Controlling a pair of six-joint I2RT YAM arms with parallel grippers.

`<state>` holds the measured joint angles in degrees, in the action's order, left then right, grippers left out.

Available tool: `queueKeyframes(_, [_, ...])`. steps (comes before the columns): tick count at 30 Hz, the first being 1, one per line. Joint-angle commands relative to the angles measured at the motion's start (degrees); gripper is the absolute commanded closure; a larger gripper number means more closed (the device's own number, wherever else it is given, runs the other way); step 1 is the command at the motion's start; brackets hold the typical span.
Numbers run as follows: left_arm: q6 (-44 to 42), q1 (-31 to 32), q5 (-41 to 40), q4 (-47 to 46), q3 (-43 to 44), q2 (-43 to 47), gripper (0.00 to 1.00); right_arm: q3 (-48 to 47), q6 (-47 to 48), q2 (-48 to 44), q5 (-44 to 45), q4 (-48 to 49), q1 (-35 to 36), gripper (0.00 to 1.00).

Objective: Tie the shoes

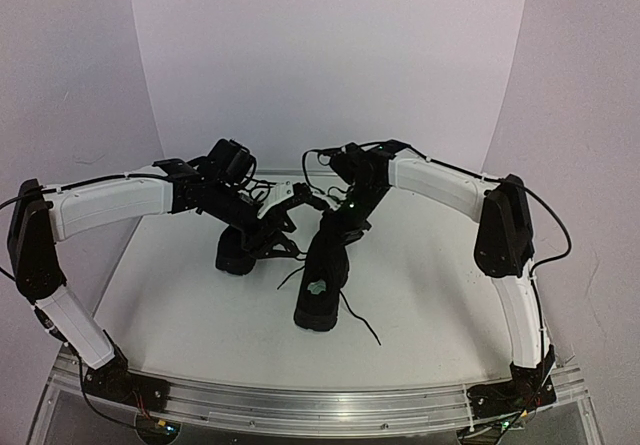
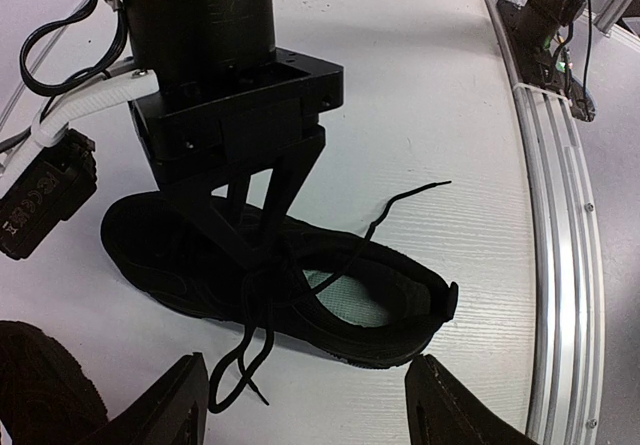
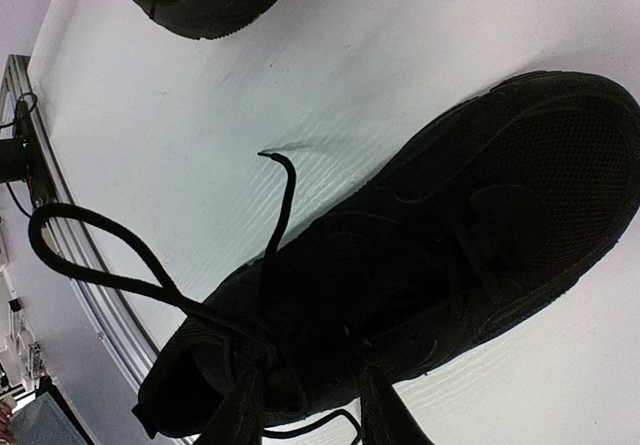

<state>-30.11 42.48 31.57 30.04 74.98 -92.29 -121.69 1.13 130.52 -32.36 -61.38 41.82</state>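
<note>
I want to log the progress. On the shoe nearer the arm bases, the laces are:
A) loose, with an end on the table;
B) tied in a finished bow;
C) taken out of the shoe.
A: a lace end trails off the shoe onto the table.

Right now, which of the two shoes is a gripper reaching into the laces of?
The shoe with the pale patch inside: the right gripper is down at its laces. The other shoe lies apart, to the left.
</note>
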Motion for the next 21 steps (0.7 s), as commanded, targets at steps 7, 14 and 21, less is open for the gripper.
queueKeyframes(7, [-1.37, 0.68, 0.37, 1.13, 1.65, 0.75, 0.30, 0.14, 1.26, -0.08, 4.98, -1.49, 1.88, 0.69])
queueKeyframes(14, [-1.56, 0.96, 0.39, 1.17, 1.75, 0.69, 0.31, -0.45, 1.44, 0.54, 6.34, -1.74, 2.72, 0.72])
queueKeyframes(21, [-4.49, 2.03, -0.72, 1.33, 1.18, 1.28, 0.35, -0.80, 0.70, -1.07, 6.65, -1.87, 2.84, 0.90])
